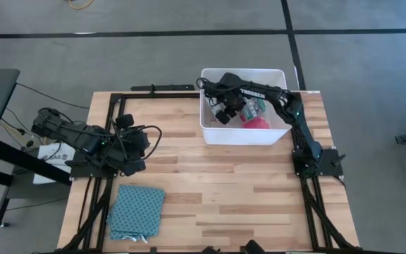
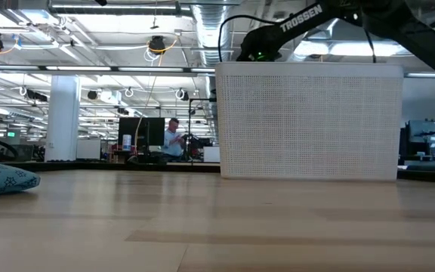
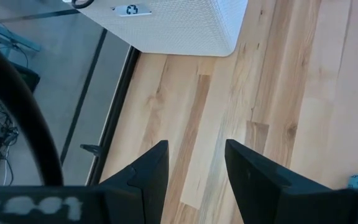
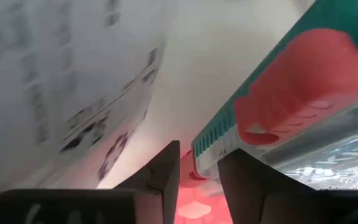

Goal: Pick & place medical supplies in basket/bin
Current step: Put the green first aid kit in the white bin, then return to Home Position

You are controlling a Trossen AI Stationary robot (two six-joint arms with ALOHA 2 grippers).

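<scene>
The white bin [image 1: 244, 70] stands on the table's far right part and fills the middle of the low view [image 2: 308, 121]. My right gripper [image 1: 224, 113] reaches down into it, opening at the green-and-red box [image 4: 278, 106]. In the high view a greenish packet [image 1: 253, 107] and a pink item [image 1: 257, 123] lie on the bin floor beside the gripper. A white printed packet [image 4: 73, 81] lies close to the fingers. My left gripper [image 3: 196, 155] is open, high over bare wood at the table's left edge [image 1: 138, 144]. The other supplies are hidden. My right gripper [image 4: 199, 168] is opening at one corner of the green-and-red box, with a finger on either side of its green edge. It comes from above, inside the bin. The box runs away from the fingertips; whether it is lifted or rests on the bin floor cannot be told.
A blue patterned cloth [image 1: 136, 210] lies folded at the table's near left corner, also seen in the low view [image 2: 2, 180]. Bare wood stretches between it and the bin. A black frame runs along the table edges. A person sits far off in the room [image 2: 174, 140].
</scene>
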